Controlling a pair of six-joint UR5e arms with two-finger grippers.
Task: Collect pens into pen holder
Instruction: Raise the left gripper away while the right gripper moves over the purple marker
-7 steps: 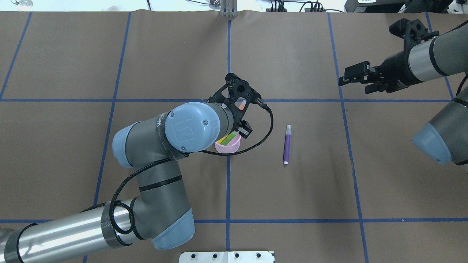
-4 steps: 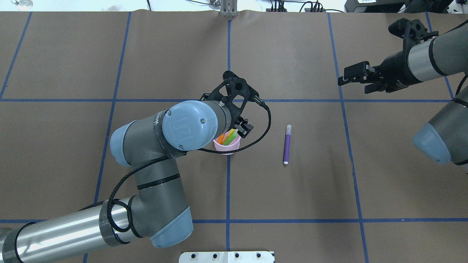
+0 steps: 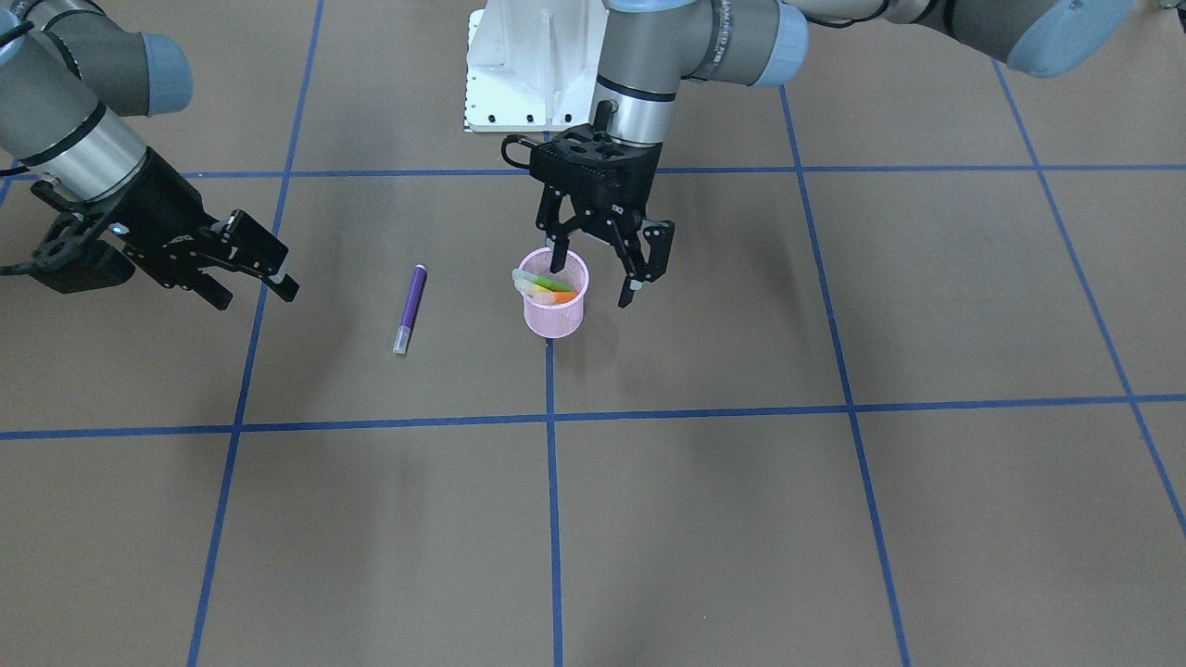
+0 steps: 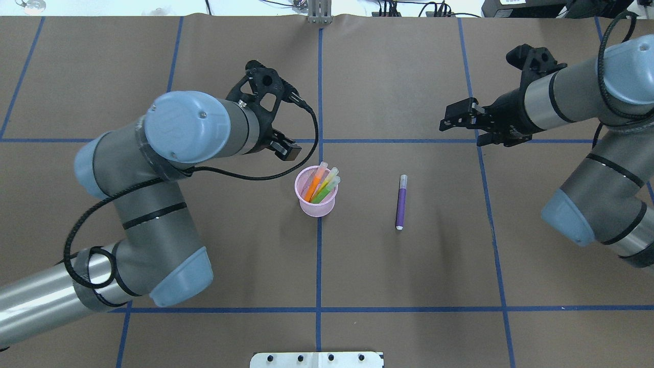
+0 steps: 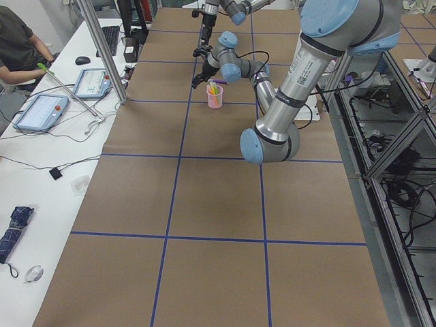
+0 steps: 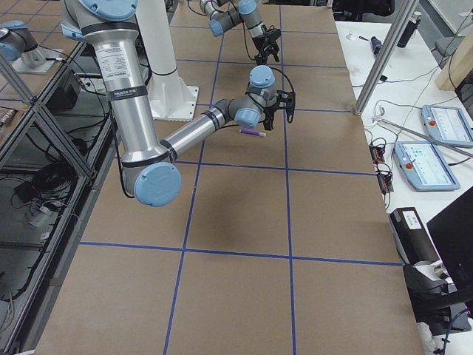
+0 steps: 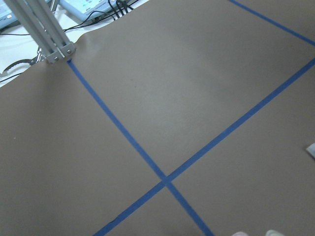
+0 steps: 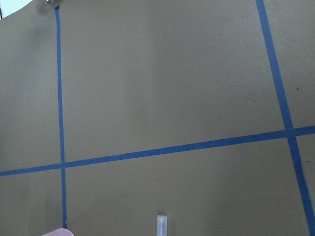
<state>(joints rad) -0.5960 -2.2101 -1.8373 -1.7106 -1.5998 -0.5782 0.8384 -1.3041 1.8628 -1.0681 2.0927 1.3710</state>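
Note:
The pink mesh pen holder (image 4: pixel 317 203) (image 3: pixel 554 310) stands upright at the table's middle. Orange (image 4: pixel 312 186) and green (image 4: pixel 325 191) pens lean inside it, pale caps up. The purple pen (image 4: pixel 401 202) (image 3: pixel 410 296) lies flat on the table to the holder's right in the overhead view. My left gripper (image 3: pixel 598 273) (image 4: pixel 288 151) is open and empty, raised just beside the holder's rim. My right gripper (image 4: pixel 452 118) (image 3: pixel 250 273) is open and empty, hovering beyond the purple pen. The right wrist view shows the purple pen's cap (image 8: pixel 161 223) and a bit of the holder's rim.
Brown paper with blue tape lines (image 4: pixel 319 255) covers the table. A white mounting plate (image 4: pixel 317 359) sits at the robot's edge. A metal post (image 4: pixel 319 13) stands at the far edge. A person (image 5: pixel 17 41) and tablets (image 5: pixel 41 112) are at a side desk.
The orange pen left my left gripper and now rests in the holder. My left arm lifted and swung away to the left. My right arm moved in toward the centre.

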